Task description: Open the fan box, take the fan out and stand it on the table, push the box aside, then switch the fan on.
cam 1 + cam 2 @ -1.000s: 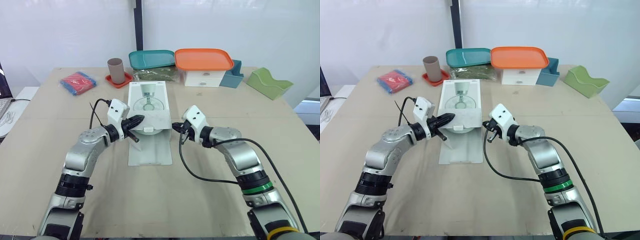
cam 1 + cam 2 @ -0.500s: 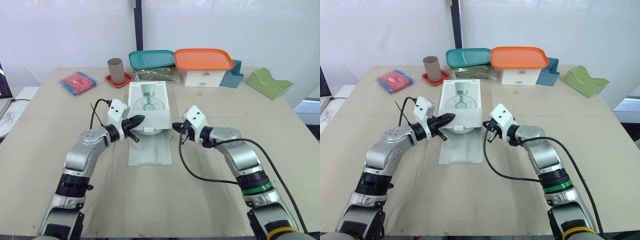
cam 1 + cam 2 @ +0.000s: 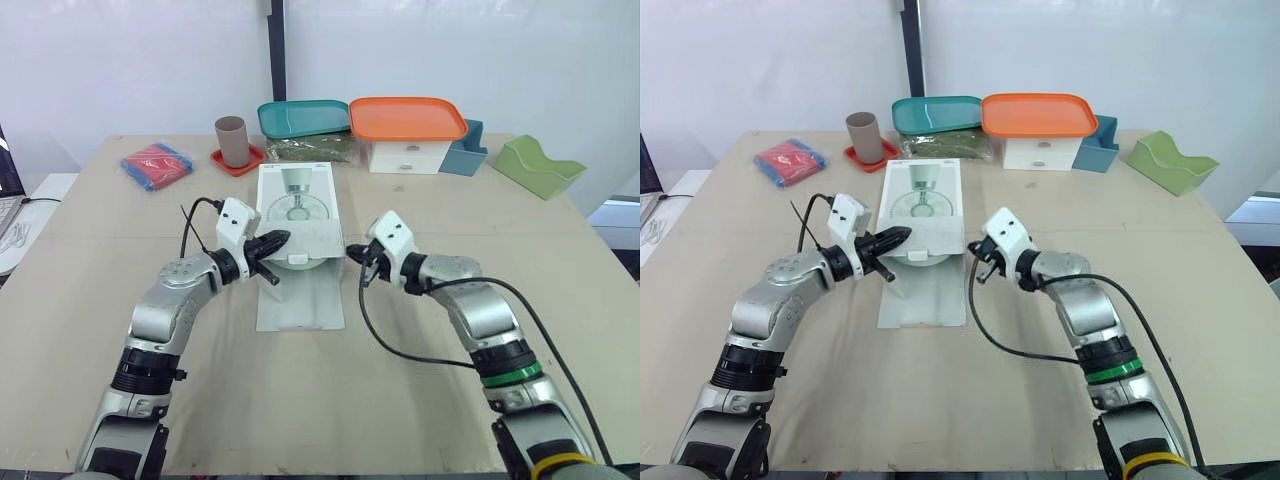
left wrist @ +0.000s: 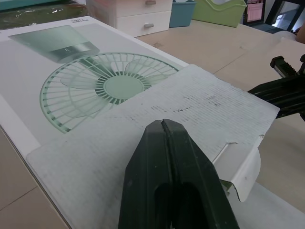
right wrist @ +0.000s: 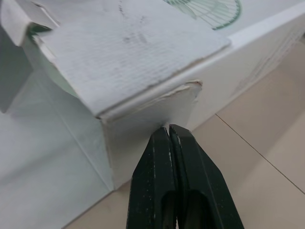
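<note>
Nothing has shifted since a second ago. My left gripper (image 3: 280, 240), fingers together, rests on the box (image 3: 276, 198) at its opened flap (image 4: 190, 105). My right gripper (image 3: 351, 252), also closed, touches the box's near right corner. The box lies flat on the table (image 3: 300, 400), mid-table; I cannot see what is inside.

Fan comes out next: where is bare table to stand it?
Bare table lies right of the fan box, before the green holder; another patch lies left, nearer than the red packet. The far edge is crowded: cup, teal tray, drawer unit.
</note>
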You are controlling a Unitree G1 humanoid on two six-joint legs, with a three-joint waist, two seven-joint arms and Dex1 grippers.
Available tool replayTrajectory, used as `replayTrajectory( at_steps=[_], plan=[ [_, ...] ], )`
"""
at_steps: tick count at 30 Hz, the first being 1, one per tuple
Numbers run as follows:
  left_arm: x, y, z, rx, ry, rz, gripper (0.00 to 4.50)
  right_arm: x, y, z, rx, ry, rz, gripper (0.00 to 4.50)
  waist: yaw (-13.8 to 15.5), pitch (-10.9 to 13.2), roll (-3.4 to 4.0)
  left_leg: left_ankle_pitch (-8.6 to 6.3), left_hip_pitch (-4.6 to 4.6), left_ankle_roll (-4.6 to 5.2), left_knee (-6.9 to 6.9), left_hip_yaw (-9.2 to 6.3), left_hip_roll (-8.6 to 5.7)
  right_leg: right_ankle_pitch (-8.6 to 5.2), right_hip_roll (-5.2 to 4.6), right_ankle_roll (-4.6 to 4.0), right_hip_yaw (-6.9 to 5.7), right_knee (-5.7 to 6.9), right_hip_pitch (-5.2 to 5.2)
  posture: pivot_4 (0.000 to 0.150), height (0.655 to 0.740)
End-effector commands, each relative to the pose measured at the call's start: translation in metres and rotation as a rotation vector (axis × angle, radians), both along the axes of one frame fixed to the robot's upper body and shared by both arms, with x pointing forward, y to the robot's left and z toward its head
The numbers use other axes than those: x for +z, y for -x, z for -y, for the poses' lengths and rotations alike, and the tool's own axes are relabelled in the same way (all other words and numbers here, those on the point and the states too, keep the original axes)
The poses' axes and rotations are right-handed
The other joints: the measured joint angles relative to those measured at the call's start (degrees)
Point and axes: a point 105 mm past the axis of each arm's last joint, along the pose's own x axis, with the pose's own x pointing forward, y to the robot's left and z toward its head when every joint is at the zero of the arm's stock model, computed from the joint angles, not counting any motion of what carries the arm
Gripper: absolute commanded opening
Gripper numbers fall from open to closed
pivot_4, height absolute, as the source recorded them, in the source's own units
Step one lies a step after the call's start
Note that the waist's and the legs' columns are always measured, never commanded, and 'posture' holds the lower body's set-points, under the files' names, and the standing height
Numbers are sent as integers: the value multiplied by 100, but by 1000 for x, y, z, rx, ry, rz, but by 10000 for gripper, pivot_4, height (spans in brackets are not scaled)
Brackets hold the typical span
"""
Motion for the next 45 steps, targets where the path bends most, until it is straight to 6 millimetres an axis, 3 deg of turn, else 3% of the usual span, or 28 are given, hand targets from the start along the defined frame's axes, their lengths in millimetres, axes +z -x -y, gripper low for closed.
replayTrajectory(
  at_steps=[1,6,11,16,19,23,30,36,39,45],
  plan=[
    [4,3,2,-9,-7,19,0,51,-14,12,-42,-58,171,271,2,0,0,0,0,0,0,-2,0,0,0,0,0,0,0,1500,7400],
    [4,4,2,-7,-4,20,0,84,-18,-2,-12,-143,269,271,-3,0,0,0,0,-1,-2,0,2,0,1,0,-1,-1,-1,1500,7400],
    [4,6,3,-7,3,19,0,91,-6,-34,89,-237,263,271,-3,0,0,1,0,-1,-2,0,2,0,0,-1,0,1,-3,1500,7400],
    [3,7,4,-10,4,17,0,52,7,-54,171,-157,159,271,-1,-1,0,0,0,-1,-2,-4,2,0,0,-1,-1,0,-2,1500,7400],
    [5,8,3,-8,5,18,0,29,8,-52,157,-95,100,271,-1,0,1,-1,0,1,-2,-2,1,1,0,-1,-1,1,-2,1500,7400],
    [6,10,0,-10,1,20,0,13,9,-50,152,-51,52,271,-4,-2,0,-1,2,1,-1,-2,1,1,1,-1,-1,1,0,1500,7400],
    [20,17,-5,-49,19,62,0,15,7,-52,150,-55,64,271,-4,-2,0,0,2,0,-1,-2,2,1,1,-1,-1,1,0,1500,7400],
    [34,45,9,-230,41,83,0,16,7,-55,159,-60,68,271,-4,-2,-1,0,2,0,-1,-3,2,1,0,-1,-1,1,1,1500,7400],
    [21,63,22,-335,-42,40,0,17,7,-56,158,-64,71,271,-25,-2,0,-1,2,1,-2,-2,3,1,1,-2,0,1,0,1500,7400],
    [-8,71,31,-354,-168,-35,0,17,7,-55,151,-68,74,271,-58,-2,0,-8,4,15,-2,-3,2,1,3,-2,1,3,1,1500,7400]
  ],
)
